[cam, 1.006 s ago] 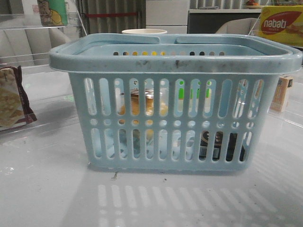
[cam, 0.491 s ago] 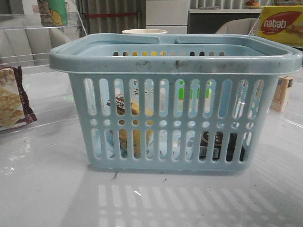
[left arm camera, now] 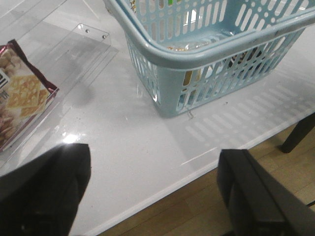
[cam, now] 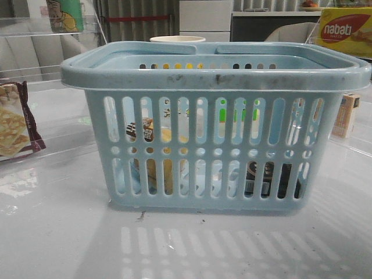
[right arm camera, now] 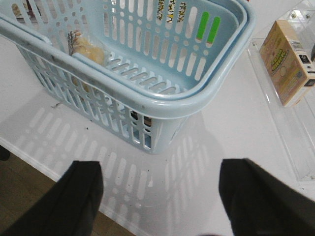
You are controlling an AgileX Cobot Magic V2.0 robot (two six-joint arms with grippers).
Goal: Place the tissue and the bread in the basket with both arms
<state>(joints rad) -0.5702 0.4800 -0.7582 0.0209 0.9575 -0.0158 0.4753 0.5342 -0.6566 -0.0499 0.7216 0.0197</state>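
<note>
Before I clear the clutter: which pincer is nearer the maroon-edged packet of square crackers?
Left. The left pincer hovers near the maroon-edged cracker packet; the right pincer is across the pale blue plastic basket.

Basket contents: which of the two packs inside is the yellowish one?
The bread, leaning at the basket's left end; the tissue is dark and low at the right.

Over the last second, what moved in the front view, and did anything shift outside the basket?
The bread dropped inside the basket: a second ago it hung higher behind the slots, now it stands lower on the left side, label up. The tissue stayed at the bottom right. The basket, cracker packet and small carton have not shifted. Both grippers are open and empty.
</note>
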